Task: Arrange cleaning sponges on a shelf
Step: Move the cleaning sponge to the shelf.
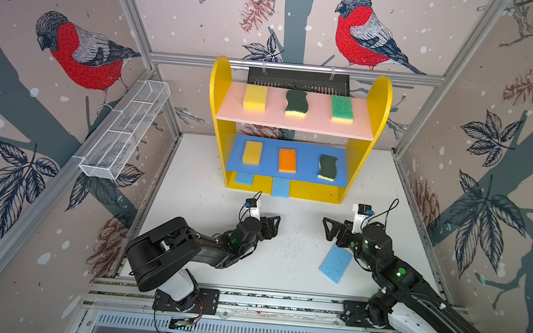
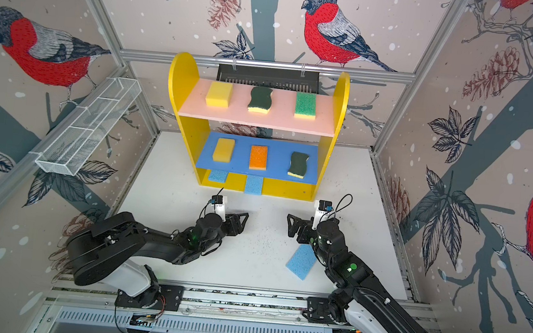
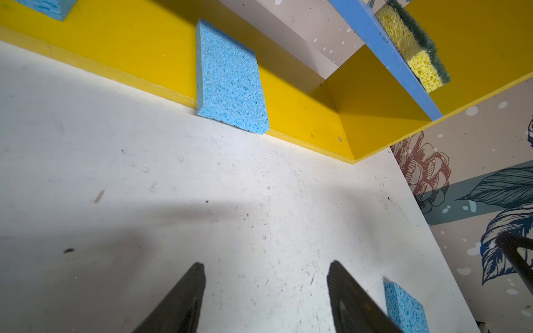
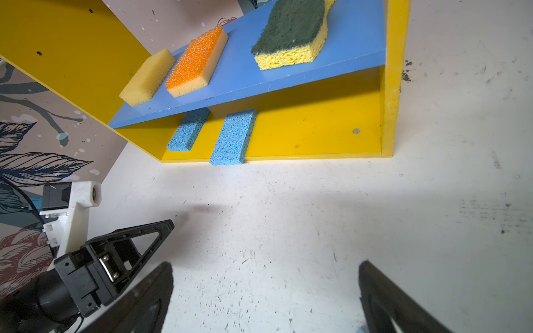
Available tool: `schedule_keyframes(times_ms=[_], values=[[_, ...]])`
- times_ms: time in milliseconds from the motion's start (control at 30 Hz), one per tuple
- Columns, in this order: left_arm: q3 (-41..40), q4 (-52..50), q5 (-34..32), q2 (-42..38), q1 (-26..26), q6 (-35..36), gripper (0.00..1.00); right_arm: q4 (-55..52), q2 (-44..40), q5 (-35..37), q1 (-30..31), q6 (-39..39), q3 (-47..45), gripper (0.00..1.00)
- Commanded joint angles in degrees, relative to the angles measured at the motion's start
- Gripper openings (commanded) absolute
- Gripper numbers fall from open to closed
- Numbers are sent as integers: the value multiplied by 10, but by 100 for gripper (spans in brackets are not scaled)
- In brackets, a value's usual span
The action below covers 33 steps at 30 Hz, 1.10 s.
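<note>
Shelf [image 1: 218, 102]: middle of the bench's [image 1: 294, 243] far edge.
Open room: bare bench between my tools and up to the shelf's front edge; the yellow bottom's right part is bare.
Sponges [image 1: 287, 160]: nine. Three are on the pink board [image 1: 296, 123], three on the blue board [image 1: 307, 164], two light-blue on the bottom.
Loose light-blue sponge [image 1: 335, 263]: toward the near right corner, partly under my right arm.
Left tool [image 3: 266, 266]: spread, gripping nothing.
Right tool [image 4: 265, 266]: spread wide, gripping nothing.

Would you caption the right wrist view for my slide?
Open right gripper faces yellow shelf; two flat light-blue sponges on its bottom board.
</note>
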Motion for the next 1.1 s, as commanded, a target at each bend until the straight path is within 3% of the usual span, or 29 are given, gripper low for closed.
schedule_keyframes(times_ms=[0,333,567,1067], values=[[-6,110,15,19,3,-4,63,4,2,5,1,-5,2,100],[4,171,44,83,30,-19,41,16,12,9,1,-11,-5,99],[38,161,53,123,38,-10,39,18,11,18,1,-17,-13,100],[121,4,32,153,46,30,39,28,9,25,-1,-25,-31,100]])
